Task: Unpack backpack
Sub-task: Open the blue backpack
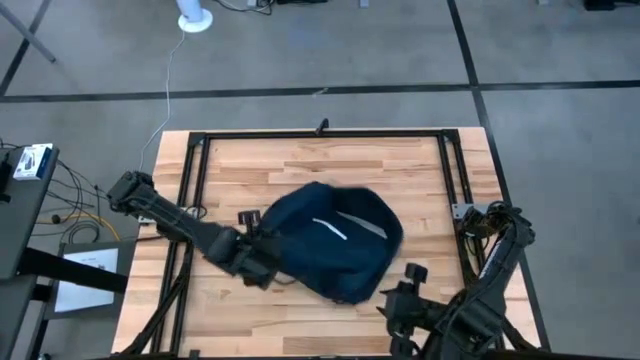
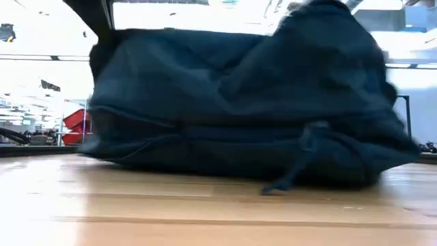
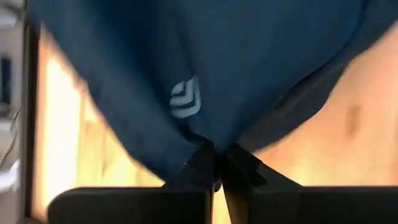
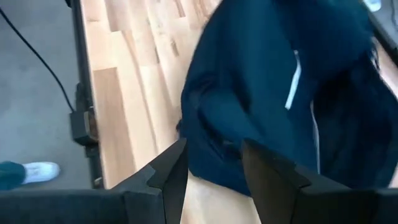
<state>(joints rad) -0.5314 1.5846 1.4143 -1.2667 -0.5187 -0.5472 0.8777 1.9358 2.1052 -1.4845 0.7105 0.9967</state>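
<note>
The dark navy backpack (image 1: 335, 240) lies on its side in the middle of the wooden table, a short white stripe (image 1: 331, 229) facing up. It fills the low view, where a strap (image 2: 302, 156) hangs from it down to the tabletop. My left gripper (image 1: 263, 248) is at the backpack's left edge, shut on its fabric close to the small white logo (image 3: 185, 98). My right gripper (image 4: 214, 171) stands open just off the backpack's near right corner (image 1: 360, 292); its fingers touch nothing. My left gripper pinches a gathered fold of the backpack's fabric (image 3: 214, 148) between its two fingers, at the bag's left edge just below the logo. It comes in nearly level from the table's left. The cloth fans out from the pinch in taut creases, and the bag's bulk rests on the table.
A black metal frame runs round the tabletop, with rails on the left (image 1: 188, 200) and right (image 1: 452, 170). Bare wood shows at the far side (image 1: 320, 160). A person's shoe (image 4: 38, 171) shows on the floor.
</note>
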